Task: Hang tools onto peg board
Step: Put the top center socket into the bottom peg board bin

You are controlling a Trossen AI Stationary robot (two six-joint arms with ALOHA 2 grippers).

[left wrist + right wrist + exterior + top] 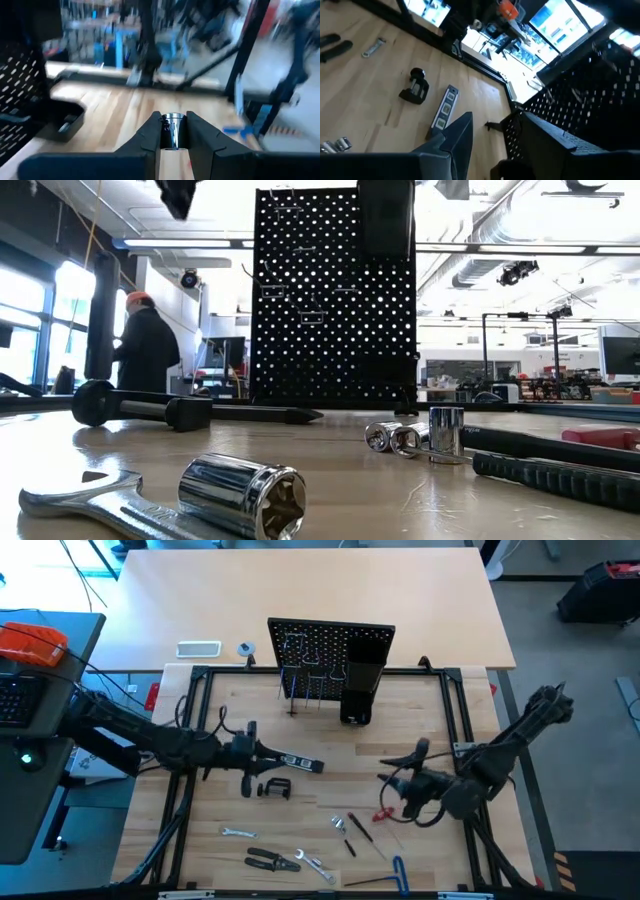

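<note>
The black peg board (330, 645) stands upright at the table's far side, with thin hooks and a black box holder (360, 690) on it. My left gripper (268, 753) is level over the table's middle left, shut on a small shiny socket (173, 131). Just beyond it the dark level (297, 762) lies flat, with the black C-clamp (268, 788) nearer. My right gripper (395, 780) hangs open over the middle right with nothing between its fingers. Wrenches (238, 833), pliers (272, 860), the red-handled screwdriver (385, 815) and the blue-handled hex key (400, 870) lie near the front. My left gripper pinches the socket's round sides (173, 142) between its two fingertips. The fingers come level from the table's left. The socket is lifted clear of the table.
A black metal frame (200, 675) borders the table top. Small metal bits (340, 823) lie loose at the front middle. Close to the low camera lie a socket (240, 495) and a wrench (80, 500). A person (148, 345) stands in the room beyond.
</note>
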